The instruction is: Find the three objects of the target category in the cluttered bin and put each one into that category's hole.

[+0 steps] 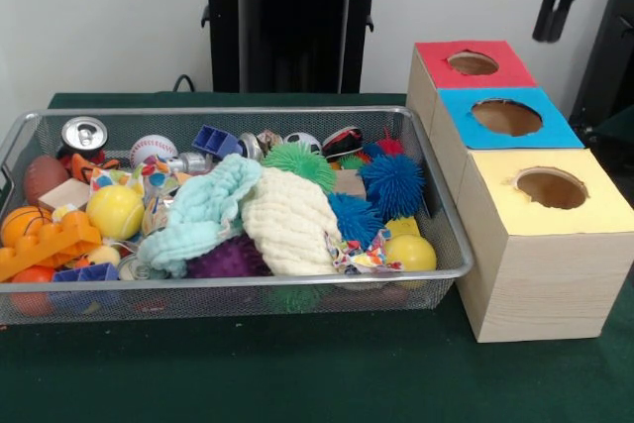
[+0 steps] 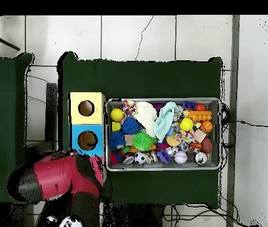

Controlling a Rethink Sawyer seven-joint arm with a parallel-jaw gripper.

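While the gripper (image 1: 557, 9) hangs off to the side of the red-topped box with its fingers pressed together and empty, you have a wrapper (image 1: 365, 257) showing at the basket's (image 1: 248, 112) five o'clock corner in the front view, wedged beside a yellow ball (image 1: 411, 252). Another wrapper (image 1: 154, 182) lies at nine o'clock. The hole (image 1: 473, 62) sits open, likely awaiting a drop.

The front view sits low and close across the surface (image 1: 297, 373), facing the pedestal (image 1: 293, 22) at the far side. The overhead view looks straight down from high above. Both share the bin (image 1: 436, 269) and boxes (image 1: 540, 274).
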